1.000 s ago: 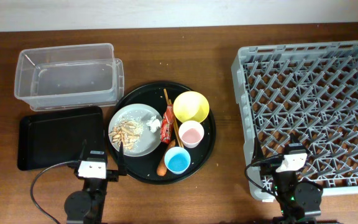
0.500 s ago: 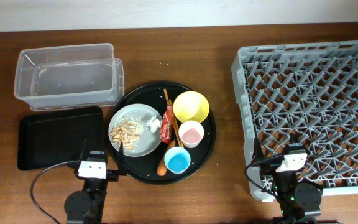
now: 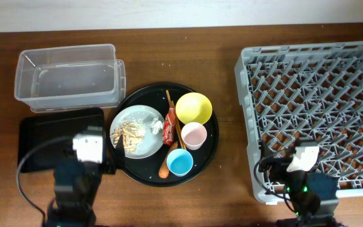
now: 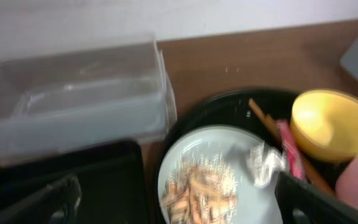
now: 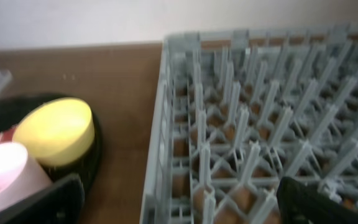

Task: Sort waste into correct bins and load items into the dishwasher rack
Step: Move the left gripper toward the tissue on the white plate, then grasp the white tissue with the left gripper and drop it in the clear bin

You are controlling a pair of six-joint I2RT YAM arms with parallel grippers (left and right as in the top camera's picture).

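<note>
Grey plastic, brown wood, black trays: entry for the first pick, nothing yet sorted.

- Left gripper (image 4: 176, 186): fingers spread wide with nothing between them. It sits over the right end of the black rectangular tray (image 3: 43, 135), at the left edge of the pale grey plate (image 3: 140, 116).
- Right gripper (image 5: 179, 190): also wide apart and empty, over the near left corner of the dishwasher rack (image 3: 314, 94).
- Waste:
  - food scraps (image 3: 128, 133) lie on the plate's left half;
  - crumpled tissue (image 3: 155, 126) lies at the plate's right edge;
  - red wrapper (image 3: 171, 122) is just beside the tissue and lies along the chopsticks (image 3: 169, 101);
  - carrot (image 3: 164, 169) is on the round black tray (image 3: 212, 148), just beside the blue cup (image 3: 179, 162).
- Bins: the clear tub (image 3: 68, 79) and the black rectangular tray both sit left of the round tray.
- Dishes: the yellow bowl (image 3: 194, 108) and pink cup (image 3: 194, 134) are on the round tray, well apart from the rack.

Handling note, my judgement: I take the tissue as the left arm's first target, being soft.

- I centre the fingers on it, come straight down and close gently, so the pads meet paper and not the plate.
- I keep clear of the wrapper and chopsticks, which lie close enough to be dragged along.
- The left wrist view is blurred, so I let it settle before closing.
</note>
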